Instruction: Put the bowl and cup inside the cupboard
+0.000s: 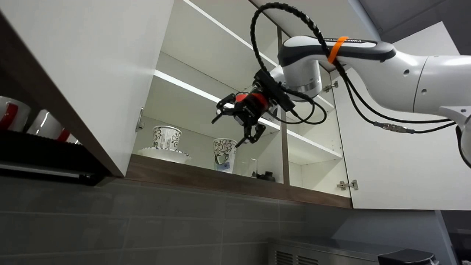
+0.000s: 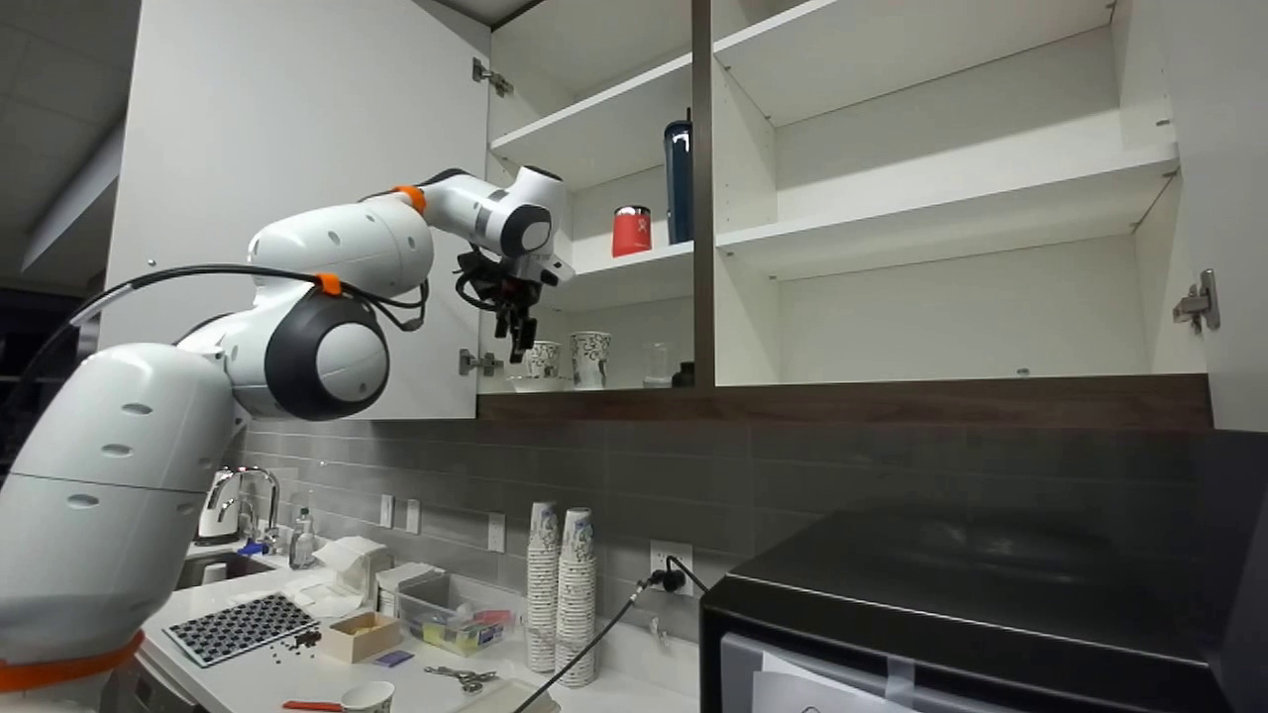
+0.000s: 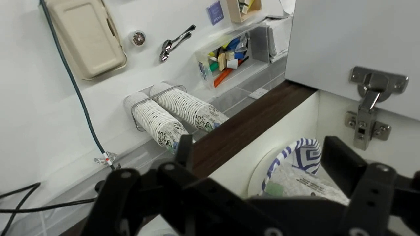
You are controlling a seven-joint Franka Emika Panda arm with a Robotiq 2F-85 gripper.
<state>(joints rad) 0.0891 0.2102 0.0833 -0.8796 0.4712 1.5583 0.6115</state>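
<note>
The bowl [image 1: 163, 154] is white with a blue-striped rim and sits on the bottom shelf of the cupboard [image 1: 206, 173]. The cup [image 1: 166, 138], white with a dark print, stands in the bowl; no handle shows. In an exterior view the bowl [image 2: 540, 383] and cup [image 2: 544, 358] show at the shelf's end near the open door. In the wrist view the bowl [image 3: 308, 155] and cup [image 3: 308, 183] lie beyond the fingers, partly hidden by the gripper. My gripper [image 1: 225, 133] is open and empty, apart from both, higher than the cup. It also shows in the wrist view [image 3: 261, 152].
A taller printed cup [image 1: 224, 152], a clear glass [image 1: 253, 166] and a dark bottle [image 1: 266, 176] share the bottom shelf. A red tumbler [image 2: 631, 233] and a blue bottle [image 2: 679, 183] stand one shelf higher. Open doors [image 2: 327, 178] flank the cupboard. Cup stacks [image 2: 575, 614] stand below.
</note>
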